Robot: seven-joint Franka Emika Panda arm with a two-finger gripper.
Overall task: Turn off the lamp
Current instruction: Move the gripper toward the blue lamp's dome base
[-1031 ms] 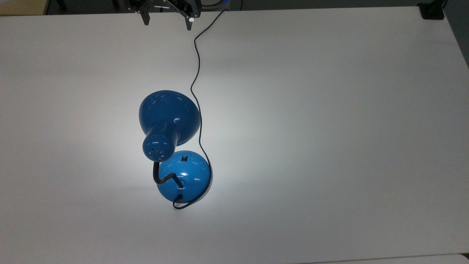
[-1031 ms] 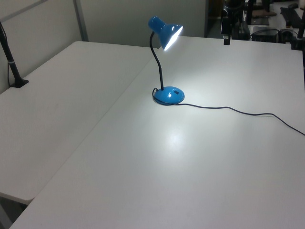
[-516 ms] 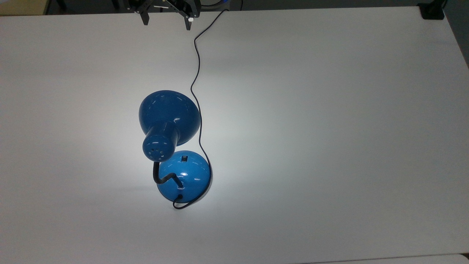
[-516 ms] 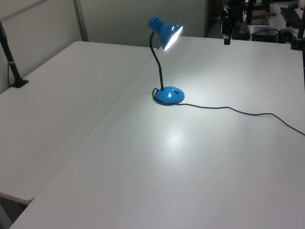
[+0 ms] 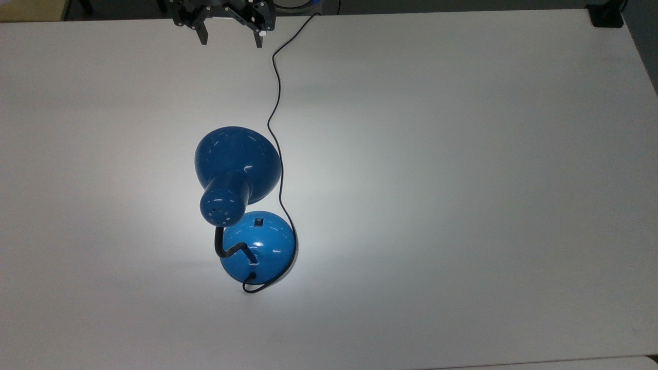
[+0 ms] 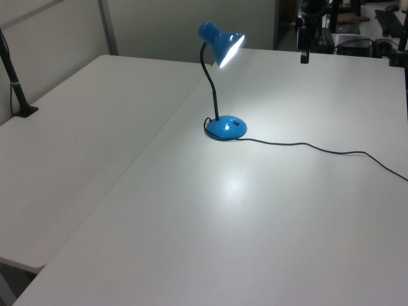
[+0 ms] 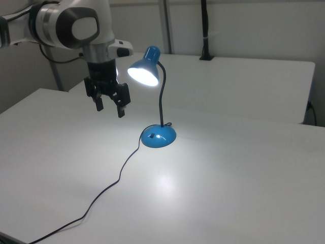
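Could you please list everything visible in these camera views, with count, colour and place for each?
lamp: one, glossy blue, lit, standing near the middle of the table.
switch: one, small and black, on the lamp's domed base.
cord: one, thin and black, running from the base to the table edge at the top view's top.
table: one, white, bearing the lamp; a second white surface adjoins it in the left view.
black post: one, clamped at the left view's left edge.
gripper: one, black, open, hanging above the table at the right view's left of the lamp shade.
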